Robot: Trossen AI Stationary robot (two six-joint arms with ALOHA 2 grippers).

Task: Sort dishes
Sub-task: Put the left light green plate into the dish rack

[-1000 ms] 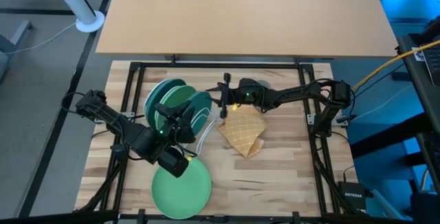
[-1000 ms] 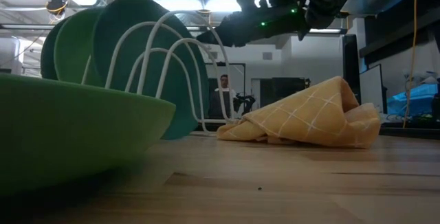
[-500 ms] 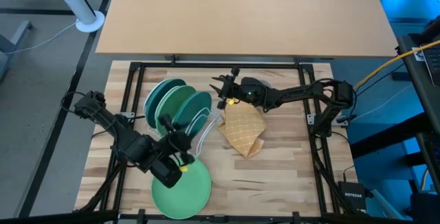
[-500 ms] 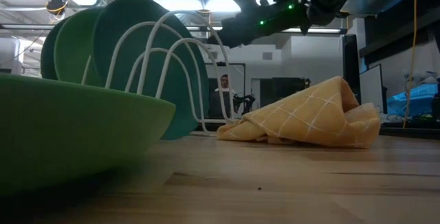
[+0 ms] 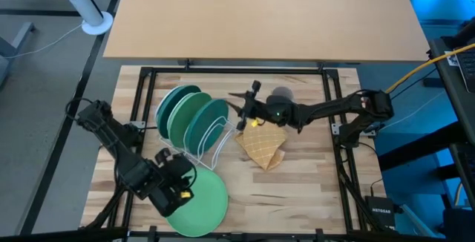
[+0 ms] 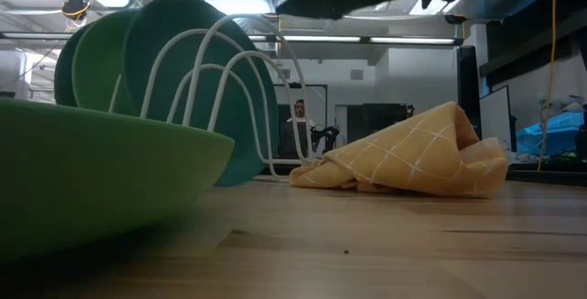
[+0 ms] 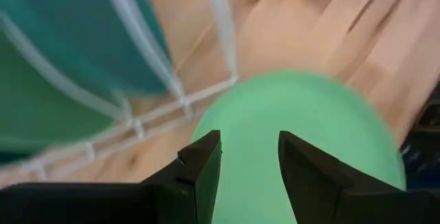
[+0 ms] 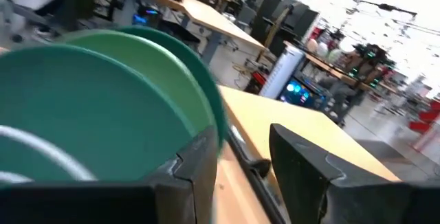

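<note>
Three plates [image 5: 189,116] stand on edge in the rack [image 5: 211,139], centre-left of the high view, teal and green, each in its own slot so they stay upright. A fourth, the light plate [image 5: 200,205], lies flat on the table [image 5: 297,190] at lower centre-left, just below the rack; prob. the next one to go in, as wire slots on the rack's near side look free.

L gripper [image 5: 177,190] sits over the left edge of the light plate. In the left wrist view its fingers [image 7: 199,165] are narrowly apart w/ nothing between them, the light plate [image 7: 323,128] right beyond the tips, so it looks lined up for a rim grab, not yet gripping.

R gripper [image 5: 249,101] hangs high at upper centre, just right of the rack and above the cloth [image 5: 261,142]. Fingers [image 8: 302,162] parted, empty; pointed at the racked plates [image 8: 89,114], maybe to steady them.

A dark round shape near the R arm at upper centre of the high view; can't tell what it is.
</note>
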